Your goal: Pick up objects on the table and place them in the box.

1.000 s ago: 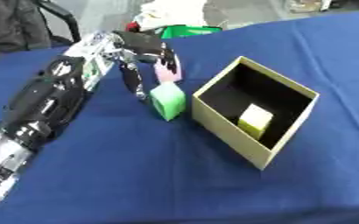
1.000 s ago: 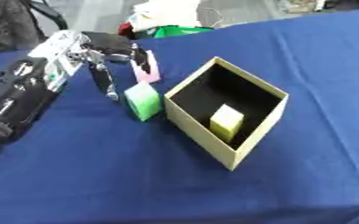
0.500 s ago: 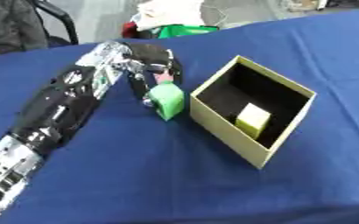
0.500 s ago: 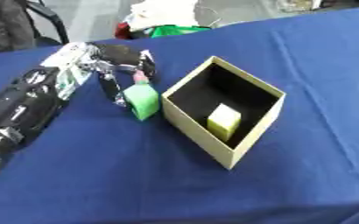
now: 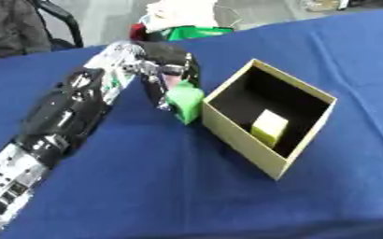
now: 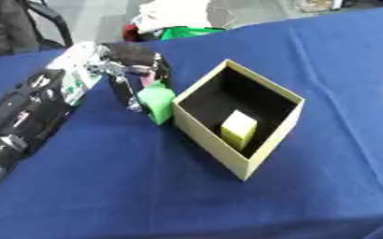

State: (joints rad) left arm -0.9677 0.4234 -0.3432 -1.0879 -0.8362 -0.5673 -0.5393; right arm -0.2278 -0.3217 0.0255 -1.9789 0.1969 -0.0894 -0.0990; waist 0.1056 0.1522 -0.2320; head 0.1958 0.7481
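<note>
Blue tablecloth [image 5: 187, 186]: left hand [image 5: 166, 63] curls its fingers around the green block [image 5: 184, 101] beside the box [image 5: 309, 144]; next, lift it inside.

A green block [image 5: 185, 101] was seen right at the fingertips of the left hand [image 5: 167, 65], with the fingers curled down around its far and left sides; whether it was lifted off the blue cloth could not be told. It was tilted, its lower corner close against the near-left wall of the box [image 5: 236, 135]. Something pink [image 5: 179, 84] showed between the fingers, just above the green block, and its shape could not be made out. The box, open-topped, tan outside and black inside, was set askew just to the right of the hand. A pale yellow block [image 5: 269, 127] was lying inside it, toward the near wall.
</note>
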